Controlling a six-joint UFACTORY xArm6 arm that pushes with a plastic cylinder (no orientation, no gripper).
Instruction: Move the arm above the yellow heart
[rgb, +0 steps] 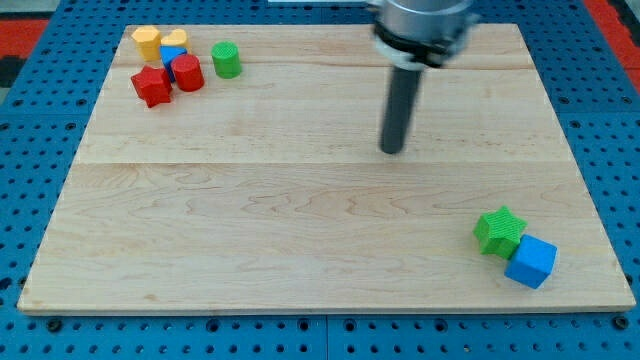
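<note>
The yellow heart (176, 39) lies at the view's top left in a tight cluster of blocks, partly hidden behind a blue block. A yellow hexagon-like block (147, 42) sits just left of it. My tip (392, 150) rests on the board right of centre, far to the right of and below the yellow heart, touching no block.
In the same cluster are a red star-like block (152, 86), a blue block (172, 54) mostly hidden, and a green cylinder (226, 60) slightly apart on the right. A green star (499, 230) and a blue cube (530, 261) touch at the bottom right. The wooden board (300, 250) lies on a blue pegboard.
</note>
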